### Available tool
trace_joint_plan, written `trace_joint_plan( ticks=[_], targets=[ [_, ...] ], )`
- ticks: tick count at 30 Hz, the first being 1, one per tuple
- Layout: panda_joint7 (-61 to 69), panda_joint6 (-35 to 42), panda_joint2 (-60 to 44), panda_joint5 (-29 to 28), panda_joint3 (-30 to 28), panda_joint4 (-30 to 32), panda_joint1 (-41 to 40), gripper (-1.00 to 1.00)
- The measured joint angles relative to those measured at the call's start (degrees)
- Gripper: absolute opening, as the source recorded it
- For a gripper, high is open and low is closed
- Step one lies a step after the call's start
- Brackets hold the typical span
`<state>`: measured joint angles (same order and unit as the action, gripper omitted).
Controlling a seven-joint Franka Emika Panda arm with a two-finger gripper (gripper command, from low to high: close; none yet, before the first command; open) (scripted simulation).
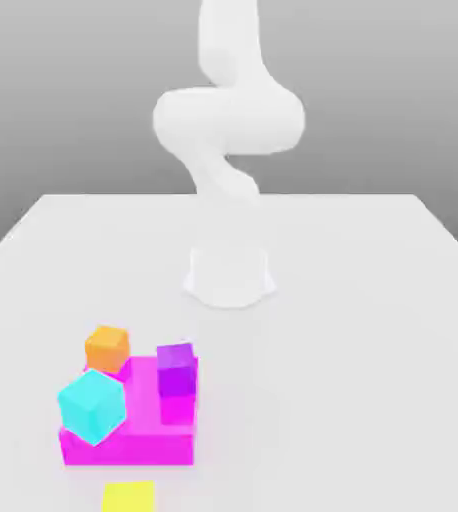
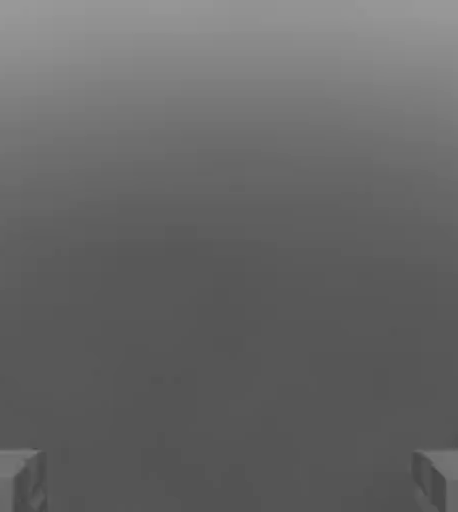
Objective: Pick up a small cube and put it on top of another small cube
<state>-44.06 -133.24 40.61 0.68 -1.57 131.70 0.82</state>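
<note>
A: Gripper [image 2: 229, 480] is spread wide w/ nothing between the fingertips [image 2: 8, 480], so it's empty. Hand view has just flat grey past the tips.

B: OK. Layout, biggest first?

A: White table [image 1: 373, 300], then the arm [image 1: 228, 130] rising from its base at the table's middle. Flat magenta block [image 1: 153, 425] sits toward the exterior view's left. On it: cyan cube [image 1: 91, 405] tilted at the near corner, purple cube [image 1: 176, 368] upright on the far right part. Orange cube [image 1: 106, 348] is at the block's far left corner, touching it (can't tell if it rests on the block or just behind). Yellow cube [image 1: 129, 496] is on the table just in front of the block, cut by the frame edge.

B: Risks?

A: Pick not started. Yellow's close to the magenta edge, so a wide finger could clip the block coming down. Bigger worry imo: placing on orange w/ cyan and purple right beside it. A sideways approach could knock either, and an off-centre drop would let yellow slide off.
</note>
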Motion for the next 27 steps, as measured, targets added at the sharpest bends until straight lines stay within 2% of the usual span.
trace_joint_plan(
  ticks=[13, 21, 27],
  targets=[
    [10.44, -7.63, -27.36, 5.15, -7.07, -0.41, 2.63, 0.00],
    [16.61, -12.27, -43.95, 8.05, -8.51, -0.66, 1.20, 0.00],
    [19.60, -15.96, -56.09, 7.89, -9.01, -0.77, -0.26, 0.00]
  ],
)
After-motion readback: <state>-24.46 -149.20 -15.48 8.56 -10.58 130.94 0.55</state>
